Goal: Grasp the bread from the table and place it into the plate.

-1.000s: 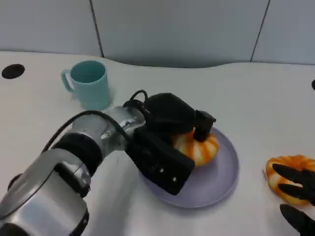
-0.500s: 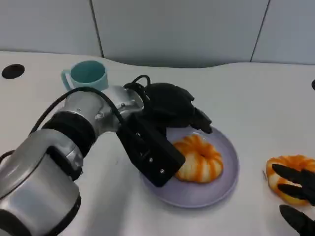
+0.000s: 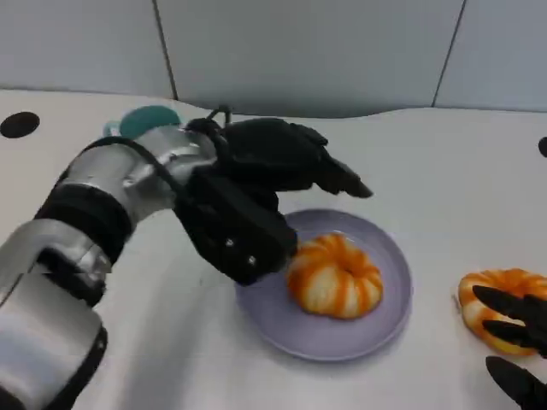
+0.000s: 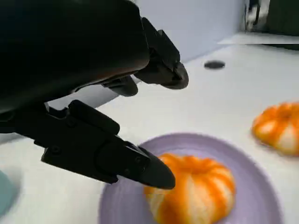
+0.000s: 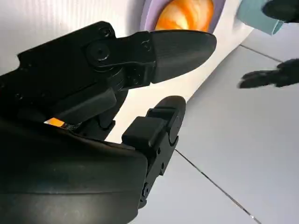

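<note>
Hovering left hand (image 3: 273, 166) over plate (image 3: 389, 312) rim.

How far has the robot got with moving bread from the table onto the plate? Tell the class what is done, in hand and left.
Done: one bread lies in the purple plate. In hand: the left hand hangs open above the plate, holding nothing. Left: a second bread sits on the table beside the plate, with the right hand open over its near side, not yet gripping it.
</note>
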You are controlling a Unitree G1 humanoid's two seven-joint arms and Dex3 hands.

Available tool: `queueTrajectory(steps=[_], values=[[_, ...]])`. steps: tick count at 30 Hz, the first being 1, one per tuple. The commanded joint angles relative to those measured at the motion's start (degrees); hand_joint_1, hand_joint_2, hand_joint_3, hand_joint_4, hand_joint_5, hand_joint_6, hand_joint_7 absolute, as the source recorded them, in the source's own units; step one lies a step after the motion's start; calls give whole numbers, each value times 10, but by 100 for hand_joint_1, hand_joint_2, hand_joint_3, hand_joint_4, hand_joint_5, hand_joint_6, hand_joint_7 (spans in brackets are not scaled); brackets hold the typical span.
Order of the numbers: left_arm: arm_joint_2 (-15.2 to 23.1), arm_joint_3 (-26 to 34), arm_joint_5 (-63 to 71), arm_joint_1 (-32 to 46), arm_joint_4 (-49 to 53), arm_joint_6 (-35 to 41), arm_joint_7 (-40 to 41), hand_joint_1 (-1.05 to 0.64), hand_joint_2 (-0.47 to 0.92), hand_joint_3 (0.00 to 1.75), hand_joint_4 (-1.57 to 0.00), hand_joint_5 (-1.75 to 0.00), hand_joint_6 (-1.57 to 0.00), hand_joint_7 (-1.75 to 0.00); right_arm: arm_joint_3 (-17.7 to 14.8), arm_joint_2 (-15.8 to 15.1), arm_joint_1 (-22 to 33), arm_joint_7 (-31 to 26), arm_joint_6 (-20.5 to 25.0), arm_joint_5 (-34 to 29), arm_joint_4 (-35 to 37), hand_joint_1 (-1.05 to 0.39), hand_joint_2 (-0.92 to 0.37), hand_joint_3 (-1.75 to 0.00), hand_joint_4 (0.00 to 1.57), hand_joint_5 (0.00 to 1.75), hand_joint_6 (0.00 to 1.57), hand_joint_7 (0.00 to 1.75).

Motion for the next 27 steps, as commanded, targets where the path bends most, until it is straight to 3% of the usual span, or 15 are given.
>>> queueTrajectory(steps=[1, 5, 8, 12, 16, 23, 25, 26, 27], values=[[35, 94, -171, 67, -12, 12, -175, -59, 89, 1, -16, -48, -41, -3, -5, -4, 2, -7, -2, -1, -3, -36, -92, -35, 99, 5, 77, 0], [55, 173, -307, 132, -50, 76, -307, -57, 90, 0, -16, -45, -41, -2, -6, -6, 2, -7, -2, -2, -3, -37, -92, -35, 98, 4, 78, 0], [69, 205, -348, 167, -88, 134, -351, -57, 89, 0, -17, -44, -41, -1, -6, -6, 4, -5, 5, -3, -7, -37, -92, -35, 98, 4, 77, 0], [106, 257, -386, 266, -153, 170, -348, -58, 91, 1, -24, -45, -44, -3, -7, -6, 3, -2, 0, 7, -2, -37, -92, -35, 98, 4, 78, 0], [97, 294, -408, 354, -221, 195, -309, -58, 91, 0, -38, -53, -54, -6, -8, -10, 2, -2, -3, 3, 2, -37, -92, -35, 98, 4, 78, 0], [91, 322, -416, 468, -355, 339, -237, -57, 89, 0, -38, -120, -77, -16, -10, -13, -4, 3, -5, 8, 13, -38, -92, -36, 95, 2, 77, 0], [91, 323, -415, 480, -392, 420, -217, -53, 84, 0, -40, -146, -59, -86, -10, -12, -3, 4, 2, 8, 9, -38, -92, -36, 94, 2, 77, 0], [91, 323, -412, 486, -410, 454, -206, -51, 83, 0, -43, -153, -53, -113, -10, -12, -3, 4, 6, 7, 7, -38, -92, -36, 95, 2, 77, 0], [92, 323, -405, 492, -428, 484, -193, -49, 84, 0, -47, -157, -52, -127, -10, -11, -2, 5, 10, 6, 4, -38, -92, -36, 95, 2, 77, 0]])
